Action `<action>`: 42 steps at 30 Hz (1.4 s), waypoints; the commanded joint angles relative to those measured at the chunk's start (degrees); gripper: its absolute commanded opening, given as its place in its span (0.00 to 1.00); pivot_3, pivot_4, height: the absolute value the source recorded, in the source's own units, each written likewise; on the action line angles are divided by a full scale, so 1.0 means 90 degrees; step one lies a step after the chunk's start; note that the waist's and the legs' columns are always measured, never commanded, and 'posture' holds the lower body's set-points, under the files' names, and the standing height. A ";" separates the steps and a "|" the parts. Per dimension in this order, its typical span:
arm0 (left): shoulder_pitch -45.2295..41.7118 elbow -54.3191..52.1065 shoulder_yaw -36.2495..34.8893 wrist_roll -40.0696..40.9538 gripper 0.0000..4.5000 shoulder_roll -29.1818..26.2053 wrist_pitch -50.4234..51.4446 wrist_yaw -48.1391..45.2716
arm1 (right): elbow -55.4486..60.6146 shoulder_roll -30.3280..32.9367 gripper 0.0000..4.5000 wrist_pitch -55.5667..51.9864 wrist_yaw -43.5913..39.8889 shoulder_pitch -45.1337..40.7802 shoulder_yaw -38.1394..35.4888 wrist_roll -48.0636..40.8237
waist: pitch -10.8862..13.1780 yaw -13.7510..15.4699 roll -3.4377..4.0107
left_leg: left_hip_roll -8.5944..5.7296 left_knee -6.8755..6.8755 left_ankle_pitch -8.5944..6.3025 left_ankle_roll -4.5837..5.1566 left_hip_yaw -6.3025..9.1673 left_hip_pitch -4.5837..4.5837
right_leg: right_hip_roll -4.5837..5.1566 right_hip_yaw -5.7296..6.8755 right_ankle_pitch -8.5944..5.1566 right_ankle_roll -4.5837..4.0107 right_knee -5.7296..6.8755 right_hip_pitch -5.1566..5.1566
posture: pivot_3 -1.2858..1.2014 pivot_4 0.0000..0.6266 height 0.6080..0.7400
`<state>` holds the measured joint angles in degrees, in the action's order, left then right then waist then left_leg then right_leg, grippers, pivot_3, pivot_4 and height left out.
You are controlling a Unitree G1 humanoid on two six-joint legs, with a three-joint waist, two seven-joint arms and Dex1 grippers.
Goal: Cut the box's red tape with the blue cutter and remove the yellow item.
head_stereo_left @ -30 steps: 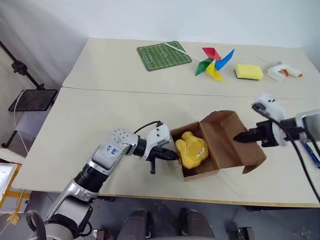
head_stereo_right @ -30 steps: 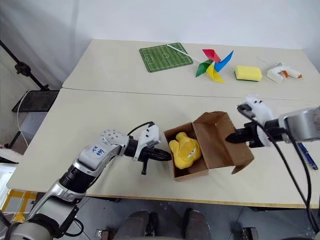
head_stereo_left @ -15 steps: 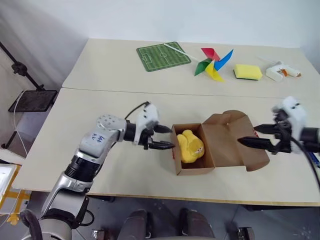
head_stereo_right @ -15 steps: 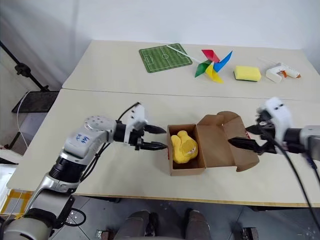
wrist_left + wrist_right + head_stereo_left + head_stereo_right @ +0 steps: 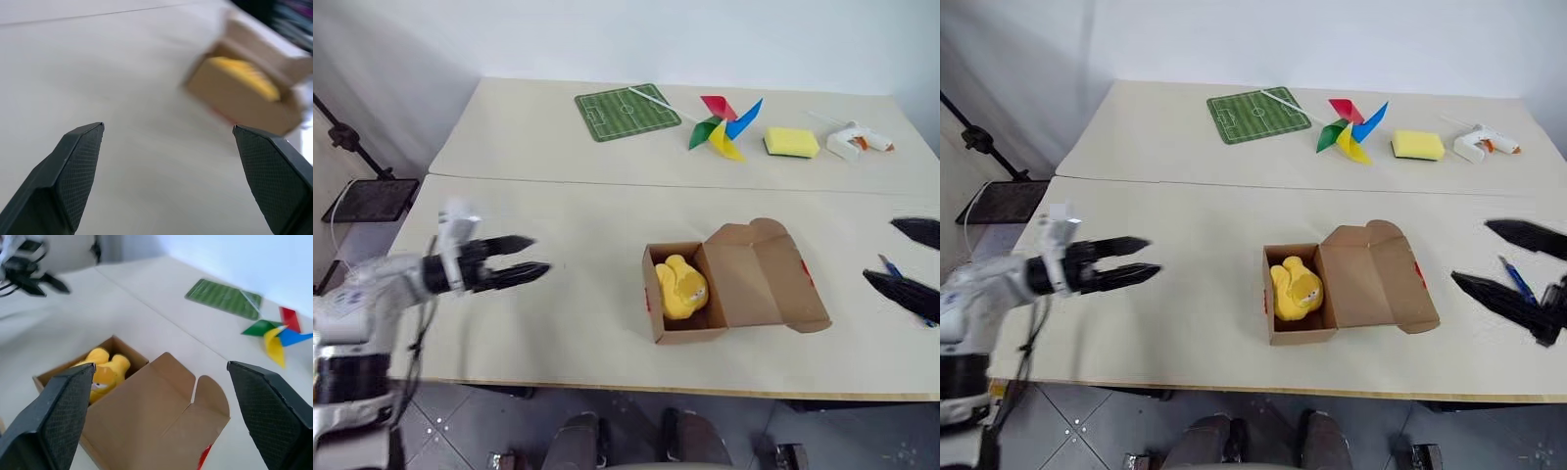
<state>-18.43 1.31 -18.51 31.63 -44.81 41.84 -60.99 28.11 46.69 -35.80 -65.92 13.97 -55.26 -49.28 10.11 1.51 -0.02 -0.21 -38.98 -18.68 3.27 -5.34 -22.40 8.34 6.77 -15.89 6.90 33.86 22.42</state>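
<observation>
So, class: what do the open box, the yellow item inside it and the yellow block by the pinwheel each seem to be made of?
The box: brown cardboard, matte, creased flaps. The yellow item: probably plush fabric, soft rounded lobes. The yellow block: likely sponge foam, matte, with a darker bottom layer.

Landmark: the box, near the front edge of the table, lid folded flat to its right. Inside the box, the yellow item. Well left of the box, the left gripper; well right of it, the right gripper, with the blue cutter there on the table. Far behind the box, in a row from left to right: field mat, pinwheel, sponge, glue gun.
</observation>
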 commanded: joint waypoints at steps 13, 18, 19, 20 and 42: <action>-0.3866 -0.0213 0.4119 -0.1159 1.00 0.0626 -0.0016 -0.1360 | 0.1239 -0.1248 1.00 0.2117 -0.0083 0.1932 -0.0530 -0.0059 | 0.0004 0.0173 -0.0001 | -0.0025 -0.0003 0.0005 0.0012 -0.0052 0.0012 | -0.0046 -0.0049 0.0022 0.0017 0.0014 0.0008 | 0.52 0.24 1.00; -0.4899 0.0799 0.5211 -0.1943 1.00 0.1803 -0.0644 -0.1564 | 0.1517 -0.1242 1.00 0.2133 -0.0391 0.2851 -0.0528 -0.0173 | 0.0007 0.0052 -0.0007 | -0.0001 -0.0003 -0.0003 0.0028 -0.0111 0.0022 | -0.0081 -0.0076 0.0023 0.0020 -0.0003 0.0021 | 0.52 0.24 1.00; -0.5017 0.0983 0.5354 -0.2075 1.00 0.1970 -0.0800 -0.1626 | 0.1558 -0.1221 1.00 0.2096 -0.0390 0.2975 -0.0540 -0.0229 | 0.0008 0.0044 -0.0008 | 0.0005 -0.0003 -0.0004 0.0028 -0.0110 0.0023 | -0.0082 -0.0079 0.0022 0.0019 0.0000 0.0022 | 0.52 0.24 1.00; -0.5156 0.1277 0.5746 -0.2494 1.00 0.2129 -0.1182 -0.1674 | 0.1565 -0.1220 1.00 0.2186 -0.0413 0.3068 -0.0582 -0.0155 | 0.0010 0.0013 -0.0011 | 0.0007 -0.0003 -0.0004 0.0028 -0.0110 0.0023 | -0.0082 -0.0079 0.0022 0.0018 -0.0001 0.0026 | 0.52 0.24 1.00; -0.5809 0.4004 0.5288 -0.3770 0.12 0.4196 -0.3338 -0.0747 | 0.1835 -0.1286 1.00 0.2457 0.0203 0.3421 -0.0486 -0.0160 | 0.0011 0.0177 -0.0013 | -0.0007 -0.0010 -0.0028 0.0062 -0.0097 0.0001 | 0.0017 -0.0099 0.0017 0.0009 -0.0014 0.0051 | 0.52 0.24 1.00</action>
<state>-69.07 36.67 32.77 -4.26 -8.11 13.01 -69.09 43.56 34.69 -14.60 -64.81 44.71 -59.00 -49.29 10.22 3.10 -0.14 -0.27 -39.07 -18.94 3.84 -6.21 -22.39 8.49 5.89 -15.74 6.98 33.74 22.88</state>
